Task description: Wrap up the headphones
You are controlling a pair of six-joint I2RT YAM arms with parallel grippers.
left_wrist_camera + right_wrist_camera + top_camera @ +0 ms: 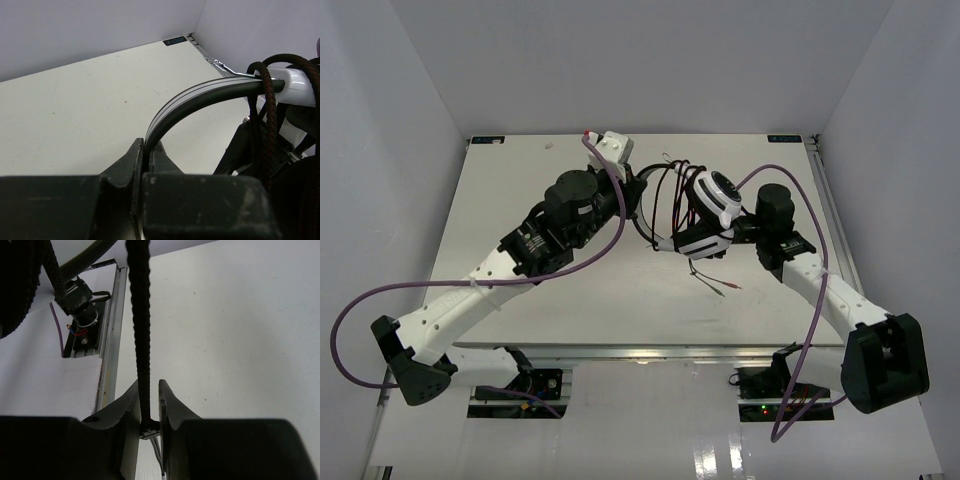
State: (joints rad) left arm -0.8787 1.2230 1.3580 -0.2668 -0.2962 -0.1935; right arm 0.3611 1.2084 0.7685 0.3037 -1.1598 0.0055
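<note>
Left wrist view: left claw (pixel 148 152) pinched tight on headband (pixel 200 95) of headphones (pixel 717 197). Right claw (pixel 149 390) closed on braided black cable (pixel 140 315); cable loops encircle headband.

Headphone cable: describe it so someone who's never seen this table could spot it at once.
Above the middle of the white table, find the headphones. The cable is the thin black braided cord looped round the headband just left of the white earcup, with a loose tail hanging below. The nearby purple robot cables are far thicker.
</note>
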